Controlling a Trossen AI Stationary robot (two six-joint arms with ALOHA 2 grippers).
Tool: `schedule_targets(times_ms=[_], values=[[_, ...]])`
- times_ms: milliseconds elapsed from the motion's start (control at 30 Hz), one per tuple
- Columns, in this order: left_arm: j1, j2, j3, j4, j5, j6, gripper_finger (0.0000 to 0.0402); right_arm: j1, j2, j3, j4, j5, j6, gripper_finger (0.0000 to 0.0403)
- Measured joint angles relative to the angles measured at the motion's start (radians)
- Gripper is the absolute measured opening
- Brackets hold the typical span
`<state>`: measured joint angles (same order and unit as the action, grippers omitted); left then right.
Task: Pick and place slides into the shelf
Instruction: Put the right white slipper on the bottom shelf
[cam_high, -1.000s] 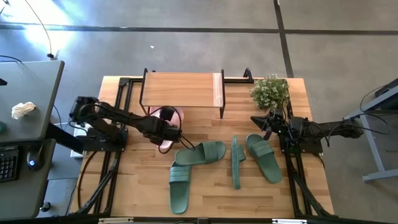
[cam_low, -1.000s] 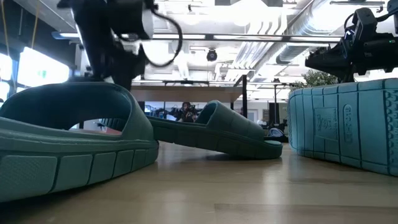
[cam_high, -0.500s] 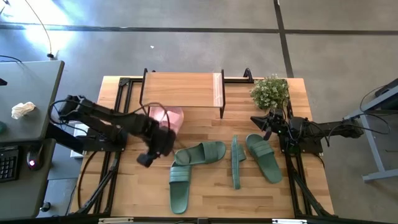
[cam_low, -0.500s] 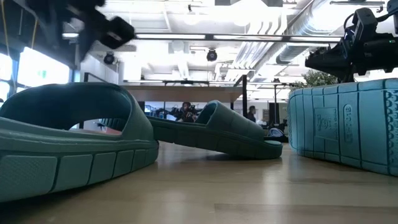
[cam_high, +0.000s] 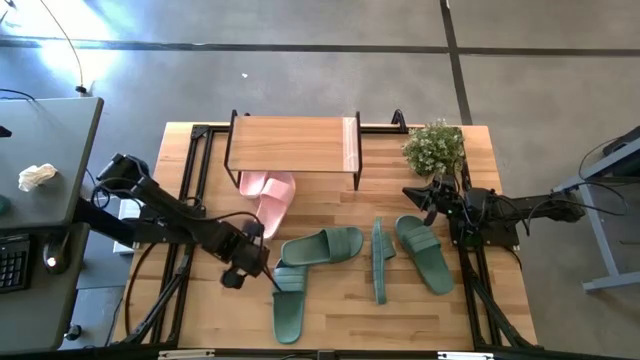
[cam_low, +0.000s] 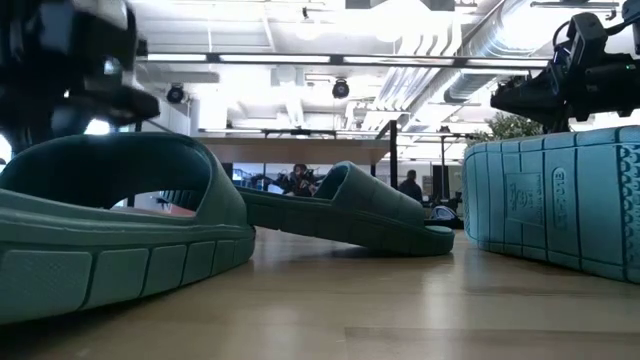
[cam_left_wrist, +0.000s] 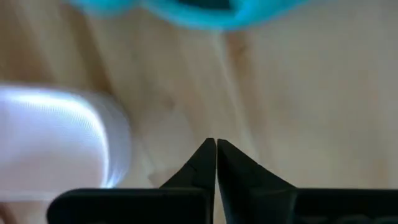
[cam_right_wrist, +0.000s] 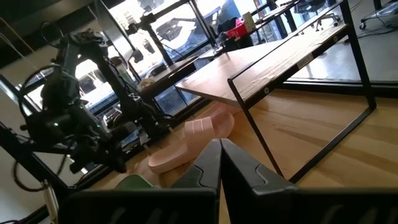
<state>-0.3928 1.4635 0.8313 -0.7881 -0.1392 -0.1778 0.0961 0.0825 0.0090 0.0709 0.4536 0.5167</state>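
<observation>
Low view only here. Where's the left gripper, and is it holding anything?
Observer: The left gripper is beside the front-left green slide. Its fingers are shut on nothing.
Operator: Pink pair?
Observer: The pink slides lie at the front left of the shelf, partly under it.
Operator: Right arm?
Observer: The right gripper waits near the plant, fingers shut and empty.

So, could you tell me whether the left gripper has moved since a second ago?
Yes. In the high view the left gripper has pulled back from the pink slides by the shelf, ending beside a green slide, fingers shut.
</observation>
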Motion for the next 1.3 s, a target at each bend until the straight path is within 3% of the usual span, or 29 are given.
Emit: schedule_targets(times_ms=[467,1300], values=[[0.009,-0.001,-0.169,0.237,-0.217,-0.018,0.0002,0.0,0.01,0.0,-0.001,0.0,0.006,0.0],[0.35,0.063,-0.197,0.383,-0.279,0.193,0.0001,0.0,0.01,0.0,-0.001,0.001,0.007,0.0]])
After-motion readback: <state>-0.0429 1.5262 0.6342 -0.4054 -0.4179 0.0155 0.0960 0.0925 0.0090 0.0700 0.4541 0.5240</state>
